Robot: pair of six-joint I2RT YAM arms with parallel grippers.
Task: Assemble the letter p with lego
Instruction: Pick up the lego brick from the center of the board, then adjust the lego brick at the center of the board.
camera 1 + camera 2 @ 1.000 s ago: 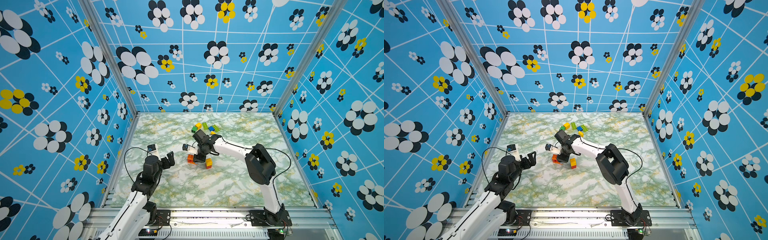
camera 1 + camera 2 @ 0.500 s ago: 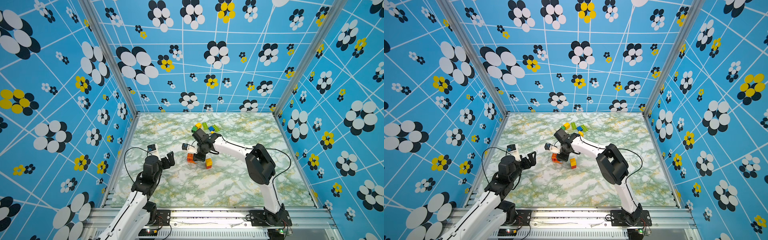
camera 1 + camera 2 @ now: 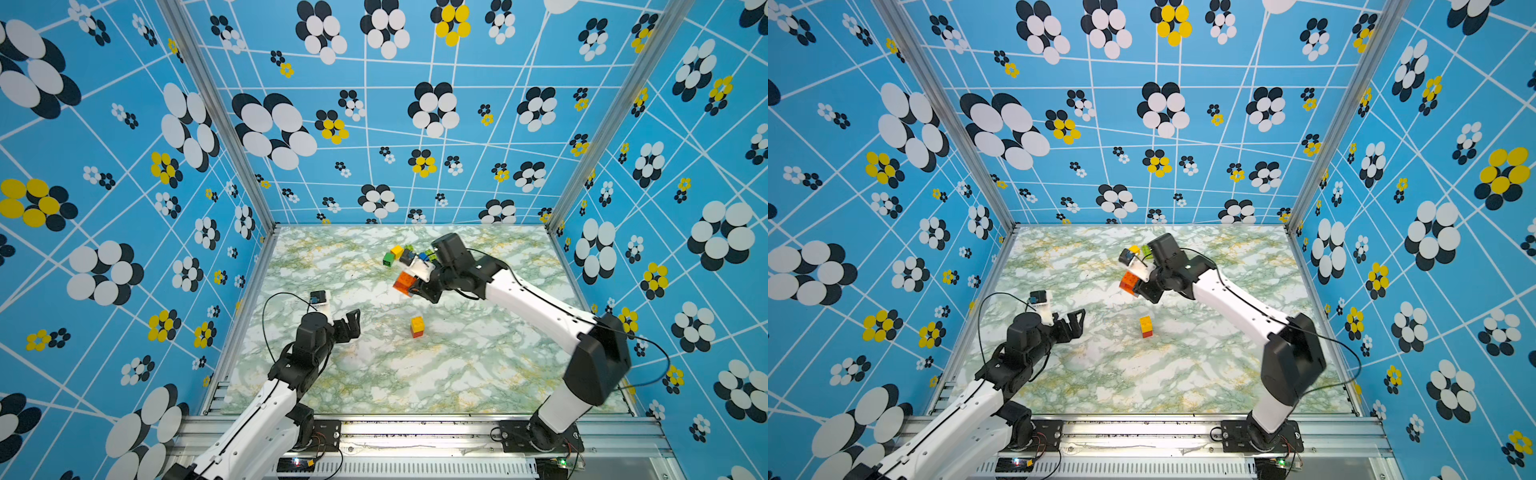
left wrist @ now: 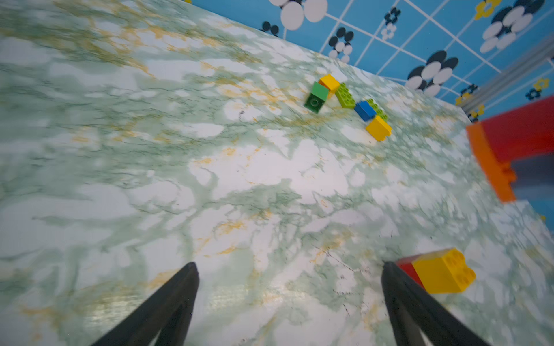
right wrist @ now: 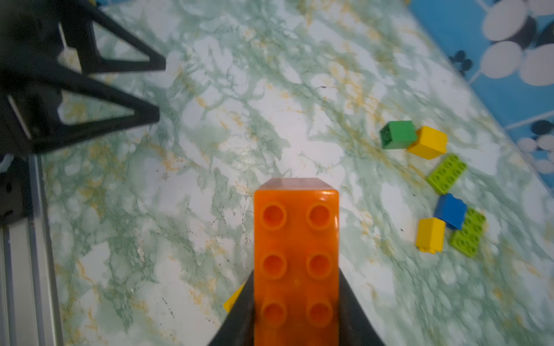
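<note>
My right gripper (image 5: 296, 272) is shut on an orange oblong lego brick (image 5: 296, 239), held above the marble table in both top views (image 3: 404, 283) (image 3: 1128, 281). In the left wrist view a red brick (image 4: 515, 131) is joined to the orange one (image 4: 491, 167). A small yellow-on-red stack (image 3: 417, 326) (image 3: 1146, 326) stands on the table below and nearer the front, well to the right of the left fingertips (image 4: 389, 269). My left gripper (image 3: 351, 324) (image 4: 289, 266) hovers open and empty at the table's left.
Loose lego lies near the back wall: a green brick (image 5: 398, 134), two yellow ones (image 5: 428, 142) (image 5: 430, 235), a blue one (image 5: 451, 211) and two lime plates (image 5: 446, 173) (image 5: 469, 233). The patterned walls enclose the table (image 3: 457, 374).
My right gripper has shut on the orange brick and lifted it off the table, up and back from the yellow-on-red stack. The left arm has moved a little to the right.
</note>
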